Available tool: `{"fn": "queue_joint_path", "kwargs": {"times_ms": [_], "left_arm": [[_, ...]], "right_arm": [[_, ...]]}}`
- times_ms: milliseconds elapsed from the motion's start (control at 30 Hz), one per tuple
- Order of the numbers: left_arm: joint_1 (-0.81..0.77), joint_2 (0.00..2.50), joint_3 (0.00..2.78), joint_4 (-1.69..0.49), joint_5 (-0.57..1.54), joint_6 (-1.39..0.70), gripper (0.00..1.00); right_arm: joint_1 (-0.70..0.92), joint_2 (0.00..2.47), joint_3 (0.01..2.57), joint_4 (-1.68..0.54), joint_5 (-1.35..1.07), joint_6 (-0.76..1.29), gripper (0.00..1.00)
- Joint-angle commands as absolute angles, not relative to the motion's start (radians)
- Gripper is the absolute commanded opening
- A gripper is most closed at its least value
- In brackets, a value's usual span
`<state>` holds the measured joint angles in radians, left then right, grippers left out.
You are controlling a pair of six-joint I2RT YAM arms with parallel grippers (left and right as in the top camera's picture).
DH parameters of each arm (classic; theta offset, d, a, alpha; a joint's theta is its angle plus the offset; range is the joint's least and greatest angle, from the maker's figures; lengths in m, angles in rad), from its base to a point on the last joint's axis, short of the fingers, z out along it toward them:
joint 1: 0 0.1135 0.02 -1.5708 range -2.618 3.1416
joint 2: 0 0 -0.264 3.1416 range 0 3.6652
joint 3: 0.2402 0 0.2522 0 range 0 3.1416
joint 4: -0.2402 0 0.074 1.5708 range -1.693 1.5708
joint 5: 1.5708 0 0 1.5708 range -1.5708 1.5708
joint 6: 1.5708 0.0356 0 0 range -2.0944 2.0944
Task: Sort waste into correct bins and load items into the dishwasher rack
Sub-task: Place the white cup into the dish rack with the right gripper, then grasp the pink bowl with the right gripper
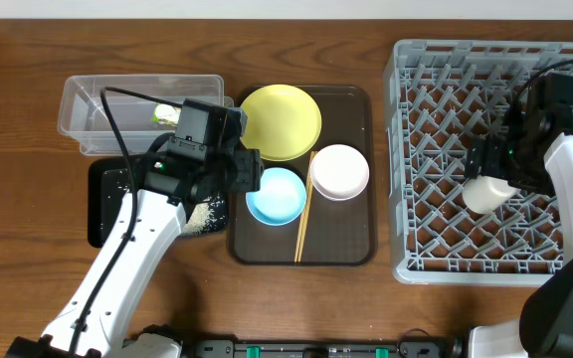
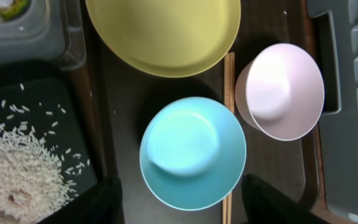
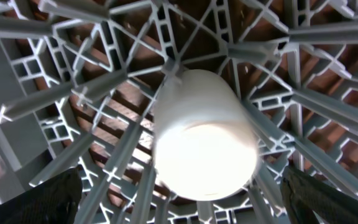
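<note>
Hovering over the dishwasher rack [image 1: 436, 99], our right gripper [image 3: 188, 196] spreads its fingers [image 3: 42, 199] either side of the white cup [image 3: 204, 137] lying inside it; left of the rack, our left gripper [image 2: 188, 200], fingers [image 2: 107, 202] apart, hangs above the light-blue bowl [image 2: 191, 152].

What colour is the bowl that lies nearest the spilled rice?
The bowl is light blue. The left wrist view shows it best.

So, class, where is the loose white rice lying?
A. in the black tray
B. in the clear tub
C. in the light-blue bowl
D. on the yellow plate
A: the left wrist view shows the rice grains heaped and scattered on the floor of the black tray.
</note>
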<state>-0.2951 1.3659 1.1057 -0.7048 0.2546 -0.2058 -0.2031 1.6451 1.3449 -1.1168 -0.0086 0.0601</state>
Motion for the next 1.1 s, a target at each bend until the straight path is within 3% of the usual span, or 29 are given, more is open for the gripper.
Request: {"fn": "queue_joint_path", "kwargs": {"times_ms": [0, 267, 433, 667, 800, 1067], "left_arm": [[-0.291, 1.359, 1.112, -0.726, 0.228, -0.202, 0.66], [-0.291, 1.359, 1.112, -0.876, -0.084, -0.453, 0.67], [-0.291, 1.359, 1.112, -0.942, -0.154, -0.59, 0.67], [-0.231, 1.359, 1.112, -0.969, -0.169, -0.679, 0.68], [-0.138, 1.359, 1.112, -0.984, -0.165, -0.686, 0.74], [-0.059, 1.359, 1.112, -0.994, -0.166, -0.685, 0.75]], "right_arm": [[-0.207, 1.644, 1.37, -1.103, -0.057, 0.065, 0.99], [-0.11, 1.634, 1.491, -1.036, -0.363, -0.149, 0.95], [0.06, 1.639, 1.492, -0.961, -0.37, -0.253, 0.93], [0.282, 1.689, 1.49, -0.884, -0.2, -0.278, 0.88], [0.373, 1.764, 1.49, -0.855, -0.136, -0.272, 0.84], [0.438, 1.931, 1.49, -0.8, 0.047, -0.18, 0.79]]}}
